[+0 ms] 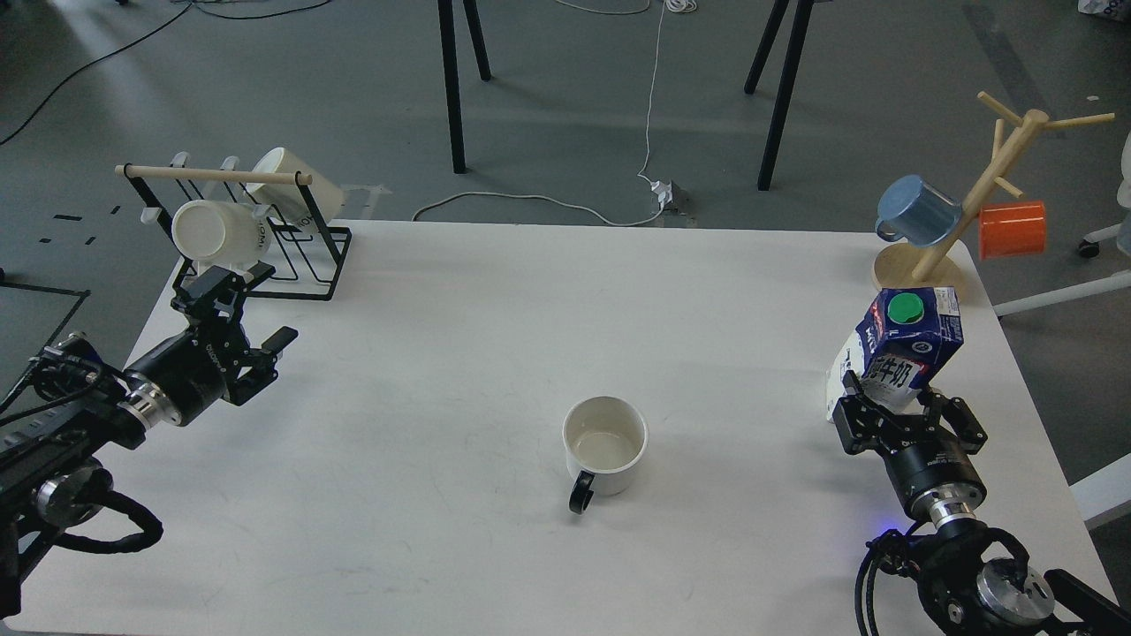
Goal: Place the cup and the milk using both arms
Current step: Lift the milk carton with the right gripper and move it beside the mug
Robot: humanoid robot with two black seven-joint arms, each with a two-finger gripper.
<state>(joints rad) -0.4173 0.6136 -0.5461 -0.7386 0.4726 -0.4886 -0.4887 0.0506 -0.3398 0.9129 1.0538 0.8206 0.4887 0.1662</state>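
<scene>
Gripping milk (901, 353): right fingers (894, 408); left fingers (250, 316) apart, holding nothing; cup (604, 456) upright, seemingly empty.

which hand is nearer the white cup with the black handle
Right. The right hand, closed on the milk, sits across bare table to the right of the cup. The left hand is farther off, up and to the left near the wire rack.

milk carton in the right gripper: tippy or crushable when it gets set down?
Likely tippy: the milk carton is tall and narrow, and it leans in the right gripper, so it could land on an edge. Probably crushable too: the walls look like thin card and may dent under a hard squeeze. How full it is cannot be told, with the green cap on.
</scene>
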